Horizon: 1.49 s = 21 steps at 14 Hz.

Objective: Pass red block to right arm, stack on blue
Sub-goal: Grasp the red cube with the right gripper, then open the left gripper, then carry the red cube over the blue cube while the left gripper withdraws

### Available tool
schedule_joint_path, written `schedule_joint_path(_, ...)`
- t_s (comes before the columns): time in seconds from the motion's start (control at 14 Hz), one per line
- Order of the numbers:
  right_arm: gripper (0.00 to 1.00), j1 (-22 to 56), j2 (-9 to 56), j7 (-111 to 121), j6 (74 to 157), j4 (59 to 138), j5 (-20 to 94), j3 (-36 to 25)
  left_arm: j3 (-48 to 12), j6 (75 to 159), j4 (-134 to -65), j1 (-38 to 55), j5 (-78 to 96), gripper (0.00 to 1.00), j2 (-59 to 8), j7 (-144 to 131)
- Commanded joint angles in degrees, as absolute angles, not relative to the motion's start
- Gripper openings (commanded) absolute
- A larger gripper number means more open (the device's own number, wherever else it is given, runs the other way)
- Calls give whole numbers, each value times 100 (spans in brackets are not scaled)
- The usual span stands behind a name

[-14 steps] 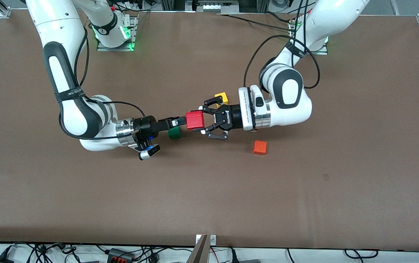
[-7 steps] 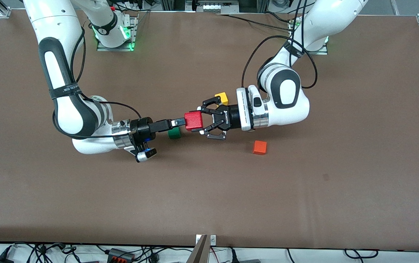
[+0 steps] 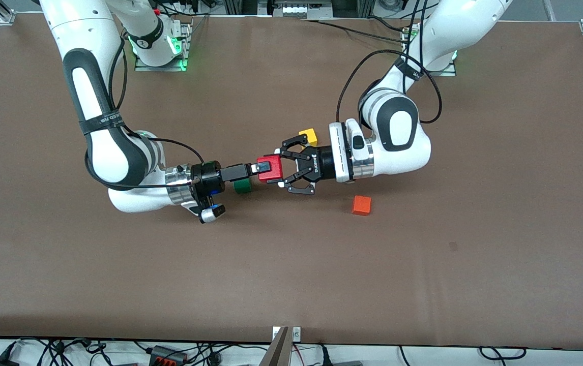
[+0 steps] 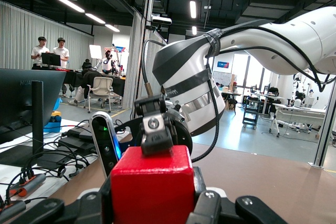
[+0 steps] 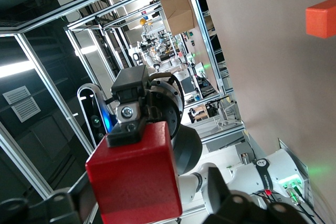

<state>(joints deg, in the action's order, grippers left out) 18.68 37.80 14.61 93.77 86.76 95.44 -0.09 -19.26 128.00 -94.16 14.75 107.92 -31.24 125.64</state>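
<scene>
The red block [image 3: 273,175] is up in the air over the table's middle, clamped between the fingers of my left gripper [image 3: 280,169]. In the left wrist view the block [image 4: 152,187] fills the space between the left gripper's [image 4: 152,205] pads. My right gripper [image 3: 266,166] reaches in from the right arm's end, turned so one finger lies over the block and one under it. In the right wrist view the block [image 5: 134,177] sits inside the right gripper [image 5: 139,203], with a gap on one side, so it is open. No blue cube shows in any view.
A green cube [image 3: 242,186] lies on the table just below the right gripper. A yellow cube [image 3: 310,135] sits beside the left wrist, farther from the front camera. An orange cube [image 3: 361,205] lies nearer the front camera, toward the left arm's end; it also shows in the right wrist view [image 5: 321,18].
The right gripper has slid forward toward the left gripper, so its upper finger now overlaps the red block instead of stopping short. The left gripper shifted slightly, still holding the block.
</scene>
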Motion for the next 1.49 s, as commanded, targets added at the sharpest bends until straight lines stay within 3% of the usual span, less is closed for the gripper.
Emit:
schedule_joint_path(0.0, 14, 1872, 3823, 1485, 9404, 8525, 9466, -35, -1934, 12885, -9334, 1477, 10960, 15, -3155, 12797)
schedule_joint_path(0.07, 5, 1855, 3815, 1468, 9396, 8517, 9475, -35, -1934, 12885, -9325, 1477, 10960, 15, -3147, 12797)
schedule_joint_path(0.28, 1, 1863, 3823, 1459, 9404, 8420, 9466, -35, -1934, 12876, -9325, 1477, 10960, 16, -3147, 12788)
schedule_joint_path(0.36, 0, 1863, 3823, 1468, 9404, 8411, 9466, -35, -1942, 12876, -9343, 1477, 10960, 39, -3138, 12727)
schedule_joint_path(0.43, 0, 1855, 3823, 1485, 9404, 8411, 9466, -35, -1934, 12876, -9360, 1477, 10951, 99, -3138, 12796)
schedule_joint_path(0.93, 0, 1837, 3823, 1494, 9404, 8358, 9370, -114, -1934, 12806, -9404, 1319, 10908, 100, -3041, 12464)
schedule_joint_path(1.42, 0, 1810, 3779, 1450, 9325, 8034, 7335, -834, -1916, 11814, -9378, 704, 9803, 100, -2953, 11454)
